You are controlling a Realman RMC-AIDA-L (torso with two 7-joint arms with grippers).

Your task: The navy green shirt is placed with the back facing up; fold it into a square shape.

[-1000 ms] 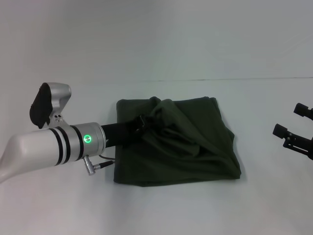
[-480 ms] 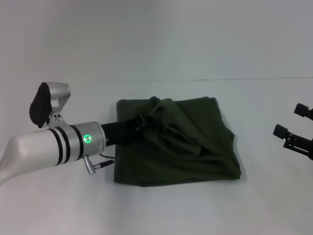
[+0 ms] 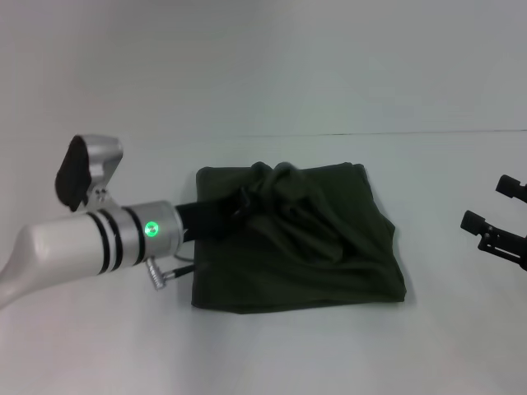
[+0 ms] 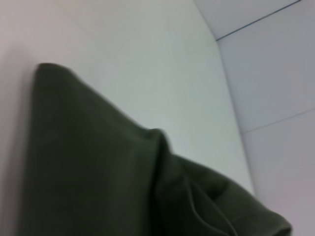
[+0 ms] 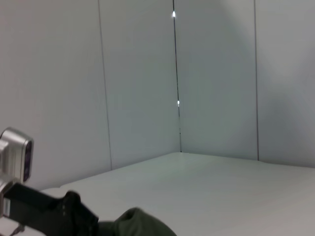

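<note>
The shirt (image 3: 300,239) lies on the white surface (image 3: 272,354) folded into a rough square, plain side up, with a rumpled ridge of cloth running across its far half. The left gripper (image 3: 244,202) reaches in from the shirt's left edge and sits at the near end of that ridge, its tip sunk among the folds; its fingers are nearly closed. From the left wrist camera the shirt (image 4: 98,172) fills the lower part of the picture, one corner lying flat on the surface (image 4: 147,64) and a bunched fold just beyond. The right gripper (image 3: 496,212) hangs well apart from the shirt on its right side, above the surface, its two black fingers spread and holding nothing. From the right wrist camera a hump of the shirt (image 5: 140,223) shows beside the left arm.
</note>
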